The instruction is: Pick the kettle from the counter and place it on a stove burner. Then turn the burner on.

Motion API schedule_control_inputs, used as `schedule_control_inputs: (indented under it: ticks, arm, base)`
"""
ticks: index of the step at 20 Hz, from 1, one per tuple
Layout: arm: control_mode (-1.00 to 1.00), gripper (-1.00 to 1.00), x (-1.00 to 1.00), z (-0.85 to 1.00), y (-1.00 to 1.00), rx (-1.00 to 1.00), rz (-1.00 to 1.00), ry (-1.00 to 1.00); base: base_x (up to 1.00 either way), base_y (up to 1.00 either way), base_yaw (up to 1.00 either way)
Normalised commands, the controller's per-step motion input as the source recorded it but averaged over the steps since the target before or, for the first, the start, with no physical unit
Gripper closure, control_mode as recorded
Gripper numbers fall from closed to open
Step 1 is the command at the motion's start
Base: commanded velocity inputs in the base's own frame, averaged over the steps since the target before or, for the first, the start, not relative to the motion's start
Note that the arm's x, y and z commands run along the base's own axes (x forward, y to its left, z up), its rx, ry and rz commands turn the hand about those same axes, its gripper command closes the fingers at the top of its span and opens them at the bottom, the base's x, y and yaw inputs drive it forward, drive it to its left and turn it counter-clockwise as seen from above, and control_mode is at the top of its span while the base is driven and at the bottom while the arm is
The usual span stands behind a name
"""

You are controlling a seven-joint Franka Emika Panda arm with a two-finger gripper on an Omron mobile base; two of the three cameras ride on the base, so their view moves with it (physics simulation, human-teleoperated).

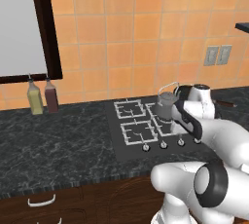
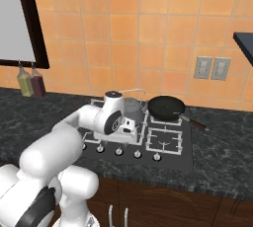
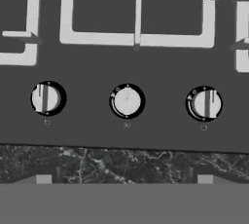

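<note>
Kettle sits on the stove burner, released; gripper hangs spread above 3 knobs. Centre on the middle knob, probably this burner's, then descend, pinch, twist.

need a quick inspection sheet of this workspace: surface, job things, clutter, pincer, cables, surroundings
surface: long black stone-look counter with faint white veining, black cooktop set into it
job's things: small squat grey metal kettle with thin wire handle stands on the cooktop's middle burner; front row of round white knobs
clutter: black frying pan on a rear burner; yellowish bottle and dark red bottle by the wall
pincer: open, empty, looking down at the knob row from the counter's front edge
cables: nothing seen
surroundings: orange tiled wall, grey wall outlets, dark hood above, dark-framed window on the left
</note>
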Motion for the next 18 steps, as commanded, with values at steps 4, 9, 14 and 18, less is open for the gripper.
schedule_control_inputs:
  ticks: [4,9,14,18]
  arm:
    - [-1.00,-1.00,0.05,-0.19,0.00,0.00,0.03,0.00]
    - [-1.00,-1.00,0.14,-0.25,0.00,0.00,0.05,0.00]
    - [-1.00,-1.00,0.10,-0.28,0.00,0.00,0.04,0.00]
    - [-1.00,-1.00,0.10,-0.20,0.00,0.00,0.04,0.00]
  base:
    - [0.00,0.00,0.00]
    - [0.00,0.00,0.00]
    - [0.00,0.00,0.00]
    - [0.00,0.00,0.00]
